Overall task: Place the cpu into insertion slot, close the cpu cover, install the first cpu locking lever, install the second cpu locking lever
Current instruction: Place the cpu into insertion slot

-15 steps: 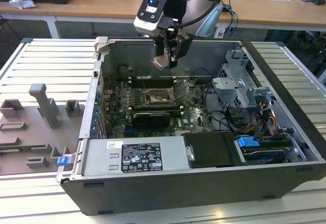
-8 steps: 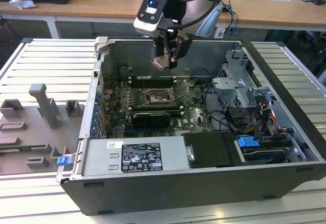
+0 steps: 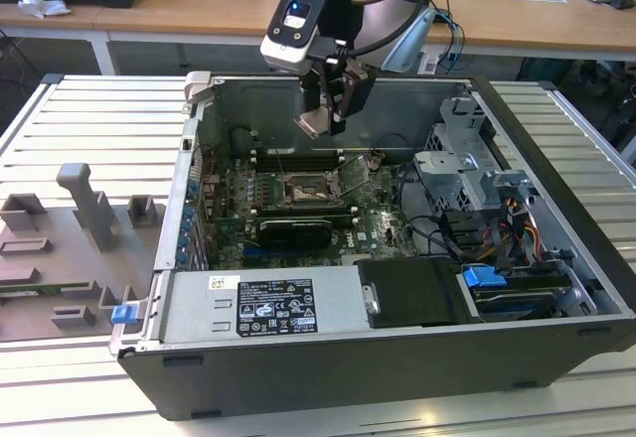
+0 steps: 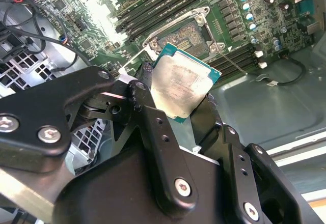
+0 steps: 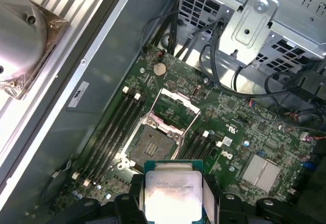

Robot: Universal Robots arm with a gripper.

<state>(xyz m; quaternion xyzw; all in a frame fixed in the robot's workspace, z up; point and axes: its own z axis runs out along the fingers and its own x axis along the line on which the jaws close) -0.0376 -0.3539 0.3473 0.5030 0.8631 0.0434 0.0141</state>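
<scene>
On the exterior view's left, a grey fixture tray (image 3: pixel 60 258) lies beside the open computer case (image 3: pixel 328 377). Above the green board my gripper (image 3: pixel 326 109) hangs clenched on the cpu (image 3: pixel 310 123), my fingers (image 4: pixel 147 112) pressing two opposite edges and its pale metal face plain in both wrist views. The insertion slot (image 3: pixel 301 195) sits bare below, apart from the chip. Just right of it the cpu cover (image 3: pixel 356 172) stands tilted open. Farther right is the metal drive cage (image 3: pixel 467 169).
</scene>
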